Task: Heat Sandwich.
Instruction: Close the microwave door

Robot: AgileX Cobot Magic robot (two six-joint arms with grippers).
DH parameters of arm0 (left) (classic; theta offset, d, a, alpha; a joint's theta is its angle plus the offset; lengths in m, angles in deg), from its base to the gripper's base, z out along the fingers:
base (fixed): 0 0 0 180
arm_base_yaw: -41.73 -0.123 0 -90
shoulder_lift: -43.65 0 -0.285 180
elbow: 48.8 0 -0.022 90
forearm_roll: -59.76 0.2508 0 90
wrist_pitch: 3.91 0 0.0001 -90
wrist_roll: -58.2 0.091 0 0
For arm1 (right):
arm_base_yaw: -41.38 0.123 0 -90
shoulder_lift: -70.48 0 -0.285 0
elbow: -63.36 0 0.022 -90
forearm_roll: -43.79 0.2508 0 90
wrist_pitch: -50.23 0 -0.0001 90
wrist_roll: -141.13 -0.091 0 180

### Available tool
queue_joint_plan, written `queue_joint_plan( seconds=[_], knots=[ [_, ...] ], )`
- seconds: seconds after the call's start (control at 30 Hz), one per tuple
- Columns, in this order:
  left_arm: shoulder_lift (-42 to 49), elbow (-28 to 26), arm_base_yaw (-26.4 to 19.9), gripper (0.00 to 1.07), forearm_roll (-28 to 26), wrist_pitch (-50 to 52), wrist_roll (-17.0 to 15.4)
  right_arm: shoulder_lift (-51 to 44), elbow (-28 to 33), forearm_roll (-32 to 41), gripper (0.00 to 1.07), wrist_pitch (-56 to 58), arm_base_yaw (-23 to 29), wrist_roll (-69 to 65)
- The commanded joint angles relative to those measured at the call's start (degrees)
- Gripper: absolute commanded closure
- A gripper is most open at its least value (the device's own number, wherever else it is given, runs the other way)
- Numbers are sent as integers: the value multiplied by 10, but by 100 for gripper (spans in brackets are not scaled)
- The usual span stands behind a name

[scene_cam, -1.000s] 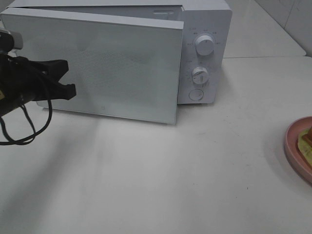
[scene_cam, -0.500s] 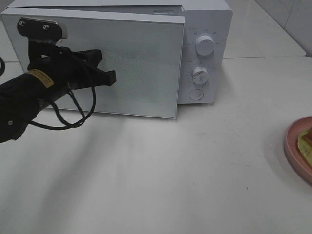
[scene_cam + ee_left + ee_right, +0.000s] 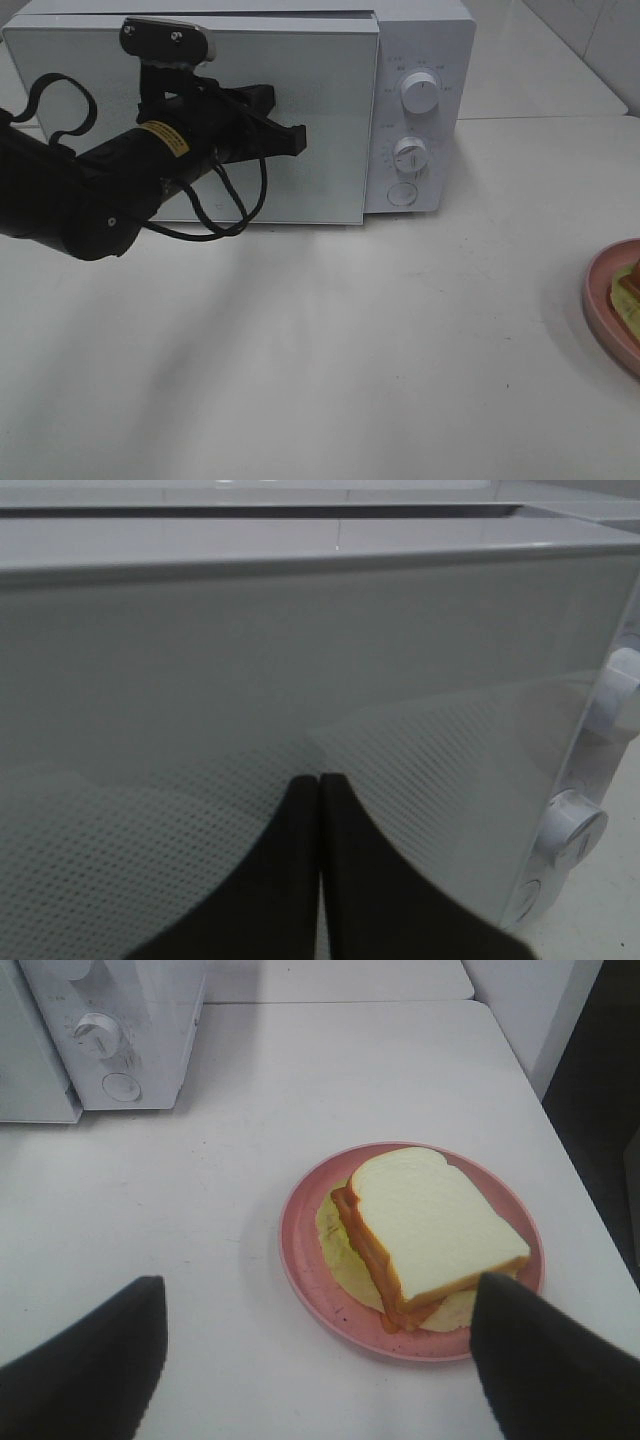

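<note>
The sandwich, white bread with reddish filling and pale lettuce, lies on a round pink plate in the right wrist view. In the high view only a sliver of the sandwich and the plate shows at the right edge. My right gripper is open and empty, hovering above the plate. The white microwave stands at the back. My left gripper is shut and empty, with its tips against the microwave door, which lies nearly flush with the front. The left wrist view shows the closed fingers on the door.
Two knobs and a round button sit on the microwave's right panel. The white table spreads in front. Its right edge runs close to the plate.
My left arm has swung right across the microwave front. The door has gone from ajar to nearly flush. The plate and sandwich have not moved.
</note>
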Motion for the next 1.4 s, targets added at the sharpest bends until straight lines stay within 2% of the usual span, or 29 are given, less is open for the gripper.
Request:
queue_joint_plan(
  seconds=[0.03, 0.27, 0.5, 0.67, 0.73, 1.0, 1.17, 1.2, 1.23, 1.3, 1.33, 1.37, 1.4],
  knots=[
    [-15, -44, -5, 107, -37, -3, 25, -15, 2, 1, 31, 0, -4, 5],
    [-41, -107, -5, 107, -70, -54, 86, -15, 2, 1, 32, 0, -4, 5],
    [-48, -122, -5, 107, -89, -61, 89, -15, 2, 1, 32, 0, -4, 5],
    [-25, -91, 1, 107, -92, -65, 89, -15, 2, 1, 32, 0, -4, 5],
    [-6, -57, 12, 107, -92, -62, 89, -15, 2, 1, 32, 0, -4, 5],
    [36, 12, 49, 107, -93, -65, 89, -15, 2, 1, 32, 0, -4, 5],
    [65, 41, 66, 106, -91, -134, 89, -15, 2, 1, 32, 0, -4, 5],
    [76, 44, 68, 92, -90, -189, 89, -15, 2, 1, 32, 0, -4, 5],
    [76, 44, 68, 92, -90, -189, 89, -15, 2, 1, 32, 0, -4, 5],
    [88, 44, 68, 68, -86, -248, 89, -15, 2, 1, 32, 0, -4, 5],
    [102, 44, 68, 32, -88, -306, 89, -15, 2, 1, 32, 0, -4, 5],
    [109, 44, 68, 18, -89, -329, 89, -15, 2, 1, 32, 0, -4, 5],
    [109, 44, 68, 18, -89, -329, 89, -15, 2, 1, 32, 0, -4, 5]
  ],
)
